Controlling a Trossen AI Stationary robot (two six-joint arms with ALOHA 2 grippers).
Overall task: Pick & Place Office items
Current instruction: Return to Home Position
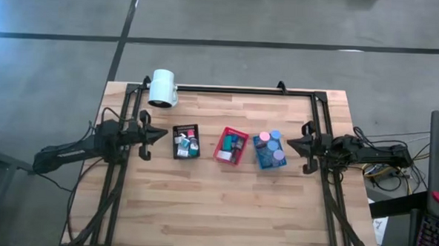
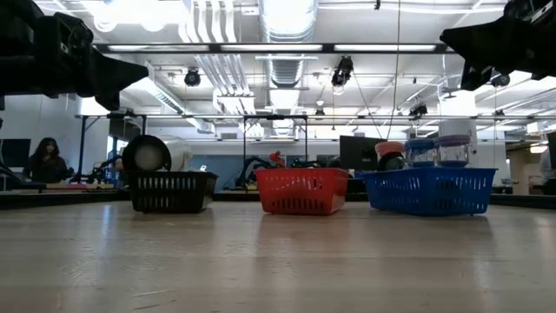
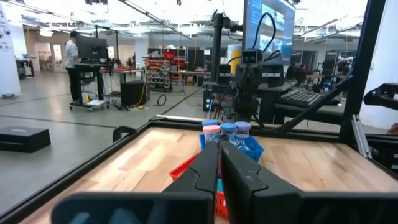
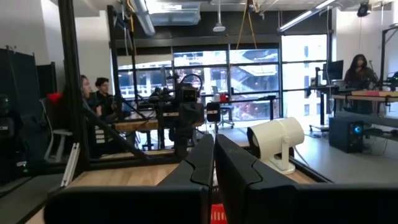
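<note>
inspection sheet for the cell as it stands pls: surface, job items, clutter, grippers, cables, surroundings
Surface: wooden table, black frame along its edges.
Job's things: office items sit in three bins in a row, black bin, red bin, blue bin; pink cap in the blue one. No loose item seen on the wood.
Clutter: white cylinder at the back left corner.
Grippers: left gripper and right gripper flank the row, fingers shut, holding nothing.
Cables: bundle beside the right arm, off the table.
Surroundings: people at desks beyond the table.
</note>
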